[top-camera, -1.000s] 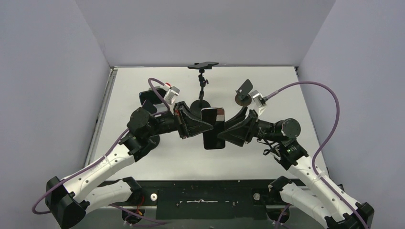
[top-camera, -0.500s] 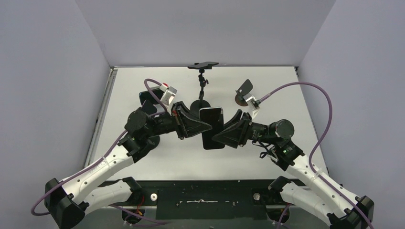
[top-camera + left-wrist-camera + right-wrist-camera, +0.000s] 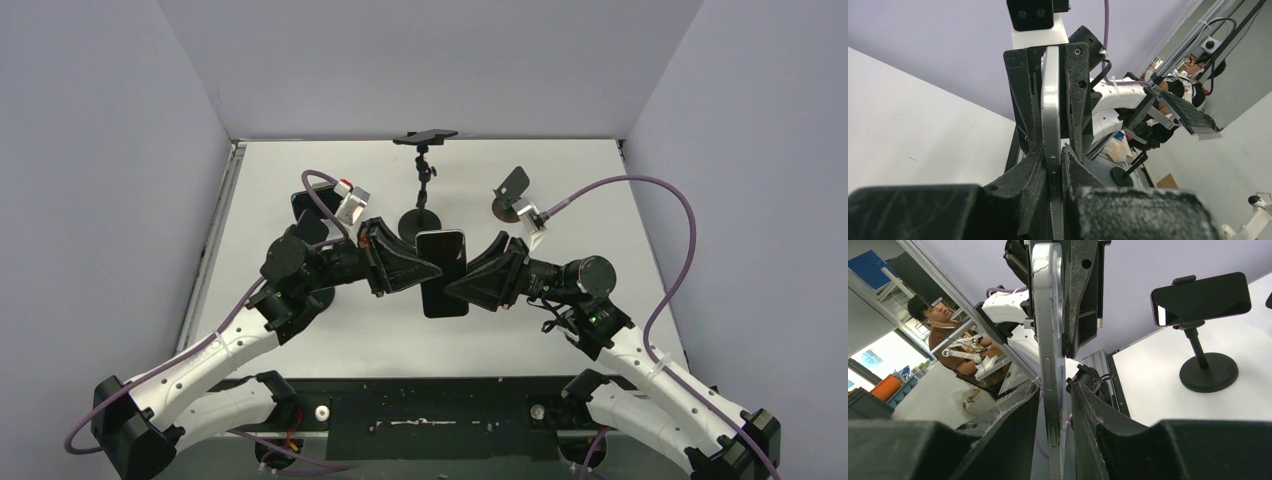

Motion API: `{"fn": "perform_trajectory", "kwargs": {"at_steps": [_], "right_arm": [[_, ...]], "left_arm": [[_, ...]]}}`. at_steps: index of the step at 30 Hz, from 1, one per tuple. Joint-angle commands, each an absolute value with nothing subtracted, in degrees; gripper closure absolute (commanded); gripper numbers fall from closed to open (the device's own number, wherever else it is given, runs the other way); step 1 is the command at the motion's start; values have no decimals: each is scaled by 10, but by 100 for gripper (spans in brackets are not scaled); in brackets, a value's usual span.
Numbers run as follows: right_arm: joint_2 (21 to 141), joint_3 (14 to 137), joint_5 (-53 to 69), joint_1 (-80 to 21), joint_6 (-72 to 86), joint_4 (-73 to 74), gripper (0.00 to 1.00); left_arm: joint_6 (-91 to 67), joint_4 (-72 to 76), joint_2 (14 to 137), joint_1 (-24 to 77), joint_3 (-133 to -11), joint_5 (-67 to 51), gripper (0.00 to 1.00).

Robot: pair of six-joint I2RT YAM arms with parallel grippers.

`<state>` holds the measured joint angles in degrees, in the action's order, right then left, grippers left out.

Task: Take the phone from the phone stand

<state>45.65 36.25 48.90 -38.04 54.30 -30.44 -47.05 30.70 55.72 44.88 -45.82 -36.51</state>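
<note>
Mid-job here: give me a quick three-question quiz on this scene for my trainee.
1. True or false: the tall stand at the back is empty.
2. What holds the middle phone? A) left arm only B) right arm only C) both arms
3. Fill in: the second phone is clamped ____ in its holder (upright or sideways).

Key
1. True: the second phone is on the left stand.
2. A: the left gripper grips one long edge and the right gripper is still closing around the other, above the table.
3. Sideways.
</note>
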Motion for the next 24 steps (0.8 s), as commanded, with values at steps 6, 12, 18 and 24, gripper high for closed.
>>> {"fn": "perform_trajectory", "kwargs": {"at_steps": [6,12,18,24], "right_arm": [[453,352,490,-386,569,-393,78],[454,347,492,-387,576,-408,96],[451,349,486,-387,567,-398,98],[434,366,420,-387,502,-297,99]], "left_arm": [[-484,368,537,445,-461,-370,100],[-475,357,536,445,-463,-362,97],[-460,346,530,445,-462,-359,43],[-377,221,473,445,-462,-239,3]]}}
